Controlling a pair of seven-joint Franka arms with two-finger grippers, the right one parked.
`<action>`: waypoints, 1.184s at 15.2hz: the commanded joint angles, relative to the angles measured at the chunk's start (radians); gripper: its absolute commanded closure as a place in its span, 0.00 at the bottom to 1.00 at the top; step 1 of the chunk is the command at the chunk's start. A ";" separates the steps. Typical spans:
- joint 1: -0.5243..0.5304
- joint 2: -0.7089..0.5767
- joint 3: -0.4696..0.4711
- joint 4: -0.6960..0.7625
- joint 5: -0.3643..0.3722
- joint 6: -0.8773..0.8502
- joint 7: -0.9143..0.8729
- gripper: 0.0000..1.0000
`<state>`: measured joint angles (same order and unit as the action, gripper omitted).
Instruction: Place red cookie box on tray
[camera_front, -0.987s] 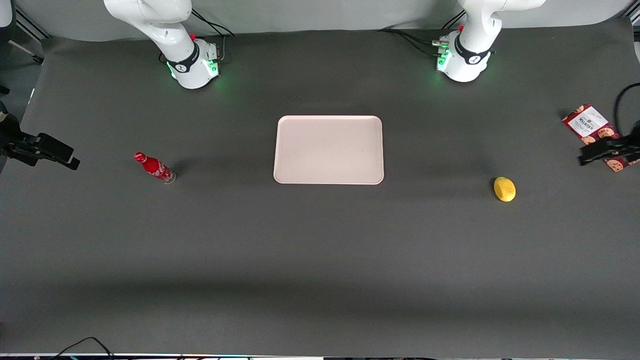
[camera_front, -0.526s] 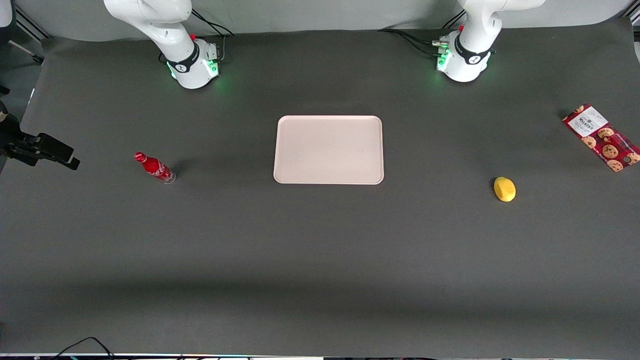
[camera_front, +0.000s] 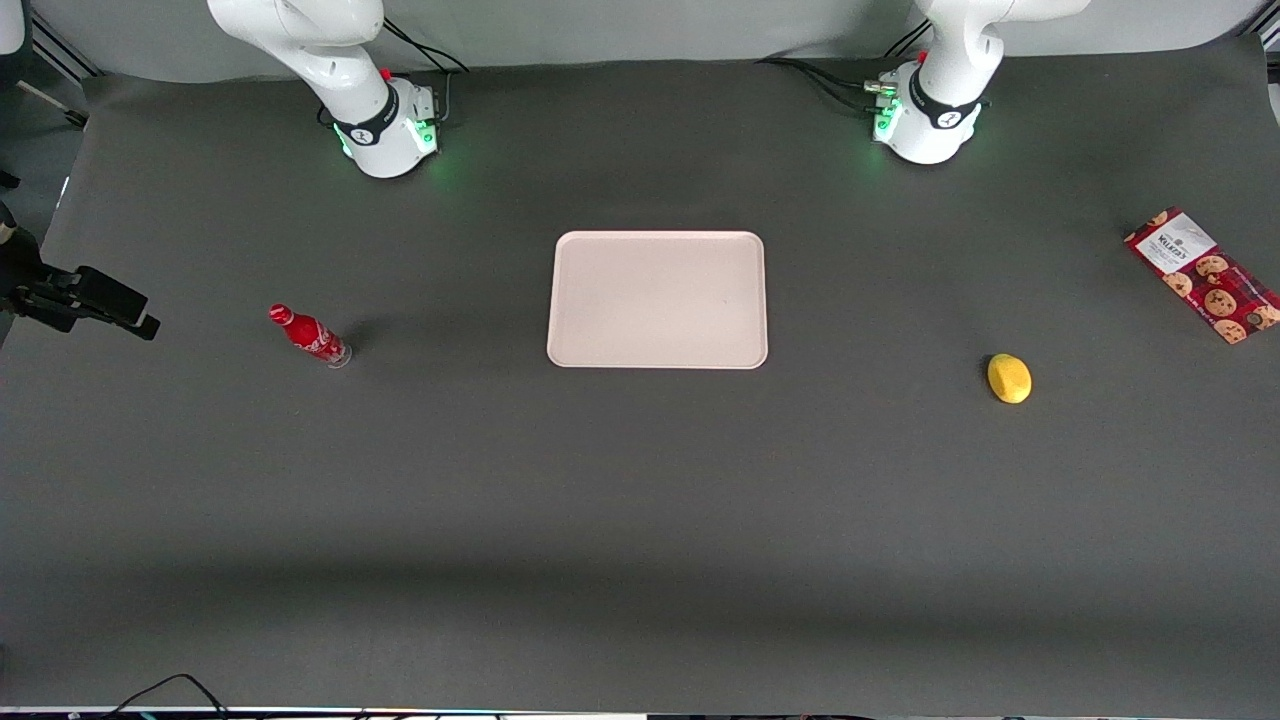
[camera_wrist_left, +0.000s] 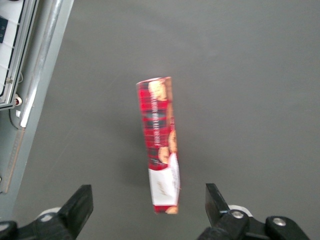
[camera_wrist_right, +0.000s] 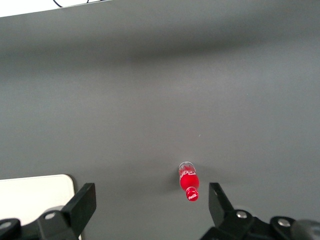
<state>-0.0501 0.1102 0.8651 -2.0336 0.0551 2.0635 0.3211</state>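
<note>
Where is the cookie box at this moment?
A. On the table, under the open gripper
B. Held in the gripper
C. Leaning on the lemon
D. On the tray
A: the cookie box lies flat on the table, with the gripper above it, fingers wide apart and not touching it; the tray holds nothing.

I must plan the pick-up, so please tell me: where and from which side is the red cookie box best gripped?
Probably from above, across its narrow width near the middle. The red cookie box lies flat on the table, long and thin, so only its short dimension should fit between the fingers. The gripper hangs open above it.
</note>
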 joint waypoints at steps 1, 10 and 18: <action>-0.011 -0.023 0.061 -0.163 -0.009 0.159 0.029 0.00; 0.012 0.069 0.054 -0.229 -0.095 0.306 0.048 0.00; 0.073 0.336 0.008 -0.168 -0.586 0.359 0.443 0.00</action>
<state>-0.0126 0.3725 0.9037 -2.2619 -0.4746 2.4310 0.7161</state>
